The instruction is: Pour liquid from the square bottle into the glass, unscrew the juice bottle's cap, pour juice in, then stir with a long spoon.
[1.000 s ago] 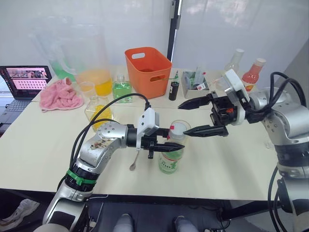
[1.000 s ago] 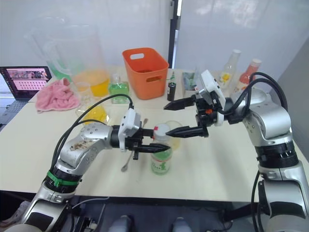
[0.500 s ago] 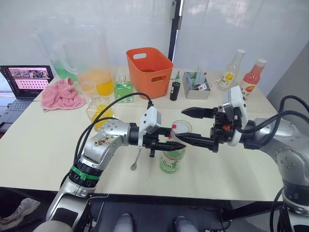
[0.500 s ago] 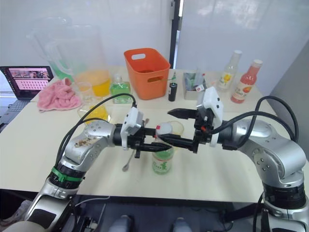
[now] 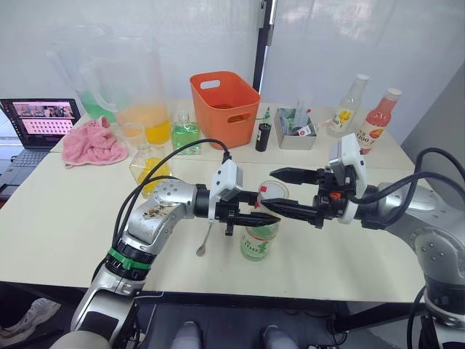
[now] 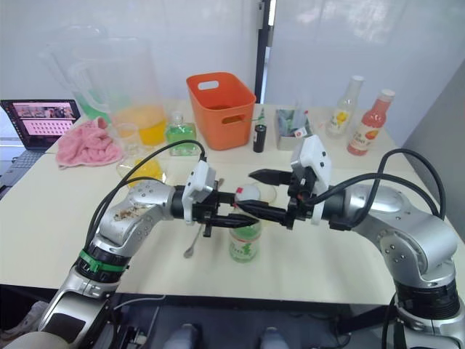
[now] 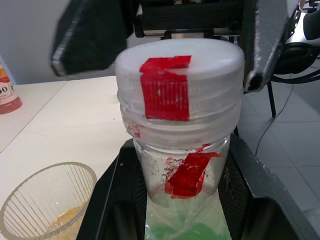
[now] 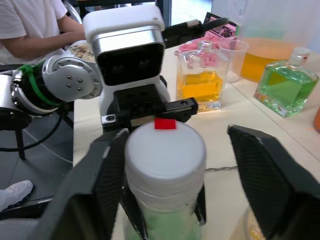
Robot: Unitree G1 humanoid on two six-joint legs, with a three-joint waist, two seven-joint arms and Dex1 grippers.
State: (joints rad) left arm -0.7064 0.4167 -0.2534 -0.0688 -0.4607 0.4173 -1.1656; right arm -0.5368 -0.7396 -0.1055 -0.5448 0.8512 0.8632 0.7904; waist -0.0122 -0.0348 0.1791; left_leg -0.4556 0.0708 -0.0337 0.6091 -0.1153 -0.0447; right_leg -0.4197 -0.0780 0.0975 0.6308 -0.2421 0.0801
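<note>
Cream bench [image 5: 65, 218] carries the set-up; the juice bottle [image 5: 258, 242] stands upright near its front edge, centre. The glass [image 5: 274, 191] sits just behind the bottle, with a little yellowish liquid in the bottom. The long spoon [image 5: 204, 240] lies flat on the bench just beside the bottle, under the left arm.

Left gripper [image 5: 256, 207] is clamped on the bottle's neck below the cap [image 7: 179, 72], holding it steady. Right gripper [image 5: 285, 193] is spread wide, one finger on each side of the cap, not touching it as far as the wrist views show.

Step in hand, judged: unscrewing the cap. Next move calls for closing the right fingers squarely on the cap, then twisting while the left gripper resists rotation.
</note>
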